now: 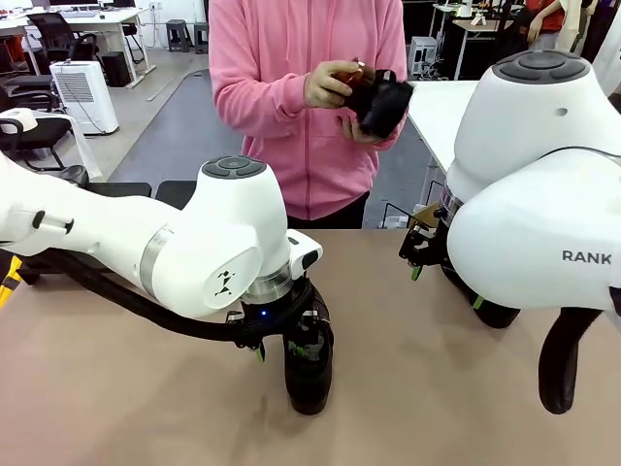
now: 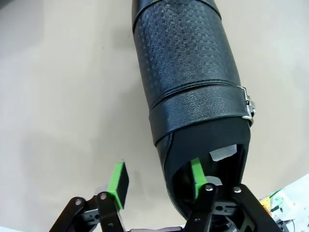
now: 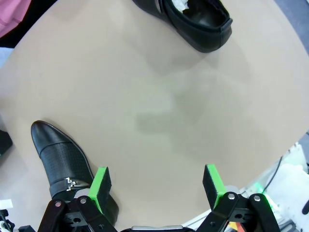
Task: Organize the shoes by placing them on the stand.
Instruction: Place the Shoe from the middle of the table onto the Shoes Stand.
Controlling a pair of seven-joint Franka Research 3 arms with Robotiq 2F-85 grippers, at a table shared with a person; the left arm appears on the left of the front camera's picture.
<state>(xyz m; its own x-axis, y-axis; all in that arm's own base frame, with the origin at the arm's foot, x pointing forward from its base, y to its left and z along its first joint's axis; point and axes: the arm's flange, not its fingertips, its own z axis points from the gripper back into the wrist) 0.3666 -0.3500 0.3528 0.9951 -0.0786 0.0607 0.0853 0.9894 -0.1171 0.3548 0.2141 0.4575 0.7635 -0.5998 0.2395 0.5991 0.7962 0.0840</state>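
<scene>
Left hand (image 2: 157, 182) straddles side wall of shoe (image 2: 188, 63), not yet clamped: close squarely, lift level. Right hand (image 3: 157, 183) open, empty.

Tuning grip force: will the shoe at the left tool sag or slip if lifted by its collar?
The shoe is likely stiff: thick-looking leather, buckled strap. Smooth leather may slip on the pads. Held by the collar, its long toe probably dips.

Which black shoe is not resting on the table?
The shoe in the person's hands, raised at the far side; the other shoes lie on the table.
</scene>
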